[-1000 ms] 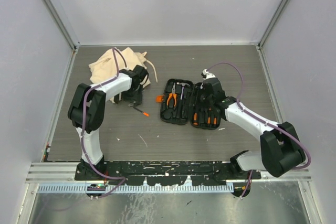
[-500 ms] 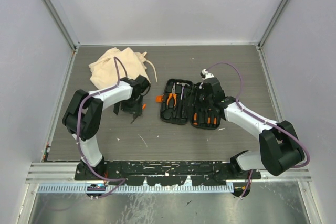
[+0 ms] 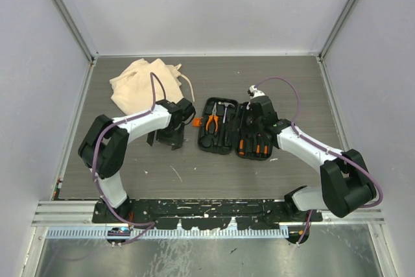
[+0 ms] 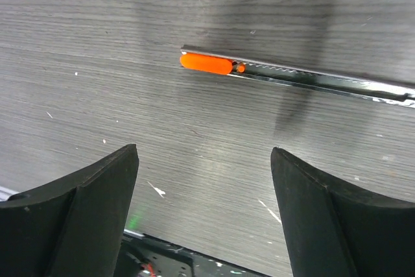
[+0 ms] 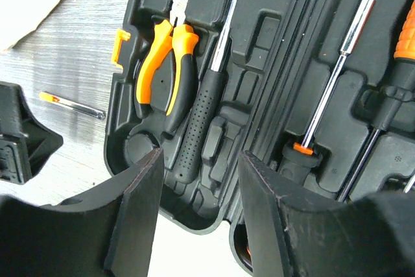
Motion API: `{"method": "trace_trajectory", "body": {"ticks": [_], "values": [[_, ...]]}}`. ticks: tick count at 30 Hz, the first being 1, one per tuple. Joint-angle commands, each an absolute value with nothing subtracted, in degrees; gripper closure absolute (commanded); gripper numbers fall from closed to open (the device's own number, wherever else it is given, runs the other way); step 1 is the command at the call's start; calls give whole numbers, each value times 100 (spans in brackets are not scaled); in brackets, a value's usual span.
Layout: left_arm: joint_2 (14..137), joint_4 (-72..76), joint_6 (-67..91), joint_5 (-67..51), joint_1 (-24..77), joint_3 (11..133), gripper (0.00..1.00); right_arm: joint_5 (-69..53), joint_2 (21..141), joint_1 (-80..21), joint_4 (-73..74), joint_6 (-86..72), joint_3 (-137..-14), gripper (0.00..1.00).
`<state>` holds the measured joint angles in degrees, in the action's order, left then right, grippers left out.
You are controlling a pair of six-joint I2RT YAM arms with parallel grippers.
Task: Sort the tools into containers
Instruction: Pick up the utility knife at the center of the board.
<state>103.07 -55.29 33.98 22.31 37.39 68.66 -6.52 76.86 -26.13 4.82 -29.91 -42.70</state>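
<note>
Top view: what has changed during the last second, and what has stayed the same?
The left pincer moved right and slightly toward the near edge, closer to the tool case, and now hangs open over the slim orange-tipped tool, which has been knocked round on the table. Nothing was gripped or released. The right pincer, the case and the cloth bag stayed in place.

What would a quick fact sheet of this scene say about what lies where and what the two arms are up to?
Left end effector: open, above a slim orange-tipped tool lying on the table
Right end effector: open, empty, over the open tool case
In the case: pliers, hammer, screwdrivers
Cloth bag: crumpled, far left
</note>
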Motion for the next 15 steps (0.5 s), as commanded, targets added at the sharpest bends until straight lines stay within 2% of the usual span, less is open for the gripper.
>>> {"method": "trace_trajectory", "body": {"ticks": [1, 8, 15], "values": [[9729, -5615, 3944, 2389, 3704, 7171, 16, -574, 7473, -2606, 311, -3036, -4329, 46], [9264, -5300, 6243, 2691, 3659, 6779, 13, -690, 7564, -2602, 264, -3139, -4276, 46], [9571, -5855, 7687, 3066, 3634, 7320, 0, -755, 7529, -2610, 293, -3107, -4211, 46]]}}
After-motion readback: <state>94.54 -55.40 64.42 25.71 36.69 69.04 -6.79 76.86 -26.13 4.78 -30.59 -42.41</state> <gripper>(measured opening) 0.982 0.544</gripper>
